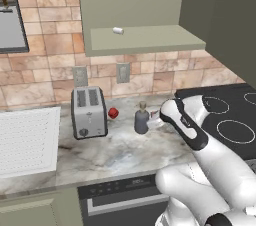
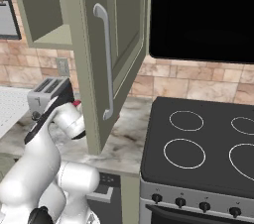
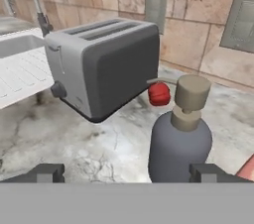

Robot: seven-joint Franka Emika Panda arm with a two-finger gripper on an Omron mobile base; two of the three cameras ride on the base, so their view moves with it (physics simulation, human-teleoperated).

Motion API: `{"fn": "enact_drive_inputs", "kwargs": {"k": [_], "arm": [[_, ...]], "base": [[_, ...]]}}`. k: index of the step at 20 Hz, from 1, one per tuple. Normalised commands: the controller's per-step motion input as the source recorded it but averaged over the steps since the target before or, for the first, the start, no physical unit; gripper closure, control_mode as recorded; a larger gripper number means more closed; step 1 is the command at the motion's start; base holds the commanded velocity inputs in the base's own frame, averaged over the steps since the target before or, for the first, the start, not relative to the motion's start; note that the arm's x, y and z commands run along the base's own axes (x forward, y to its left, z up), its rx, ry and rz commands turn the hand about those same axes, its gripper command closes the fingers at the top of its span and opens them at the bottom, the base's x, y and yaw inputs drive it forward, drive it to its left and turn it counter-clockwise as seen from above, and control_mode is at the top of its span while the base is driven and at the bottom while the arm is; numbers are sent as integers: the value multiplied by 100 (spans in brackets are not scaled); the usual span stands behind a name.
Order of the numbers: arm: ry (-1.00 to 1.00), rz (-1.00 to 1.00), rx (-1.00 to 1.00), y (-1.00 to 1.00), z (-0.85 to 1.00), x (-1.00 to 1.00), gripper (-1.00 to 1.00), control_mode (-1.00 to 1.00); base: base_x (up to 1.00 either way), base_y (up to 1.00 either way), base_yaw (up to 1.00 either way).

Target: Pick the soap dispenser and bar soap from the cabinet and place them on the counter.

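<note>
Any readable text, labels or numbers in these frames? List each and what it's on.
None legible.
Panel below the counter: small light marks on its dark strip, too blurred to read.
Stove: ring marks and knobs, no readable numbers.
Toaster, soap dispenser, wall outlets: no printing visible.
</note>
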Motion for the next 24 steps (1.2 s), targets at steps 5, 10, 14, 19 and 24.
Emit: {"fn": "enact_drive_inputs", "kwargs": {"k": [5,10,14,19,24], "arm": [[2,-8,-5,9,8,-21,-100,-100],[5,-12,0,0,17,-16,-100,-100],[6,-15,0,0,16,-10,-100,-100],[5,-16,0,0,19,-7,-100,-100],[1,-13,-1,3,33,-11,-100,-100]], "base": [[0,0,0],[0,0,0],[0,0,0],[0,0,0],[0,0,0]]}}
